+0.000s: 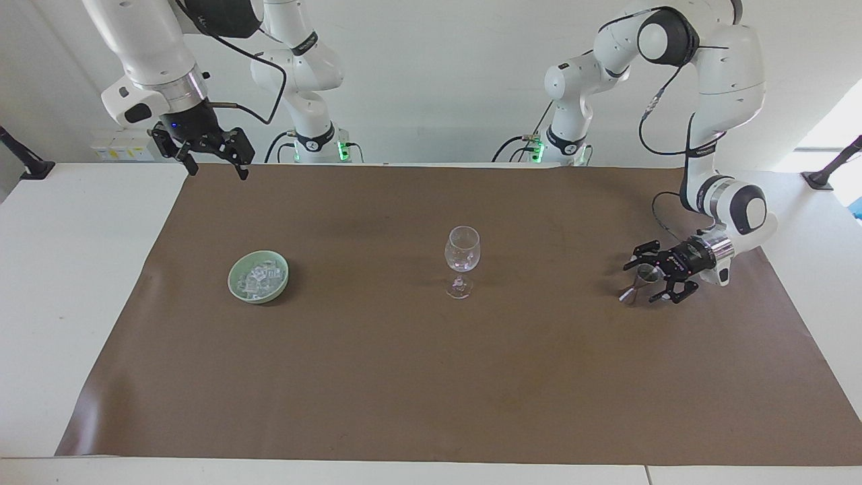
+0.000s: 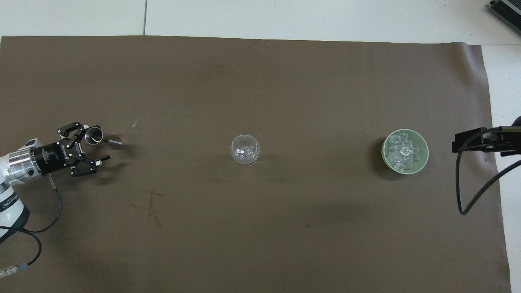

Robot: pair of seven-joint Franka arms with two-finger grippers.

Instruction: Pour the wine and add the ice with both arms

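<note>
A clear wine glass (image 1: 462, 259) stands upright mid-cloth, also in the overhead view (image 2: 245, 149). The ice (image 1: 259, 275) fills a pale green bowl (image 1: 237, 283) toward the right arm's end; ice (image 2: 402, 151) and bowl (image 2: 424, 156) show from overhead. A small metal stemmed cup (image 1: 645, 275) stands toward the left arm's end, also seen from above (image 2: 94, 136). My left gripper (image 1: 654, 277) is low and open, the cup's bowl between its fingers, close to one; from overhead (image 2: 94, 144) touching is unclear. My right gripper (image 1: 219, 172) waits open, high over the cloth's side edge.
A brown cloth (image 1: 431, 377) covers most of the white table (image 1: 67, 269). The right gripper's body and cable (image 2: 474, 142) hang over the cloth's edge beside the bowl. Black clamps (image 1: 20, 162) sit at the table's corners nearest the robots.
</note>
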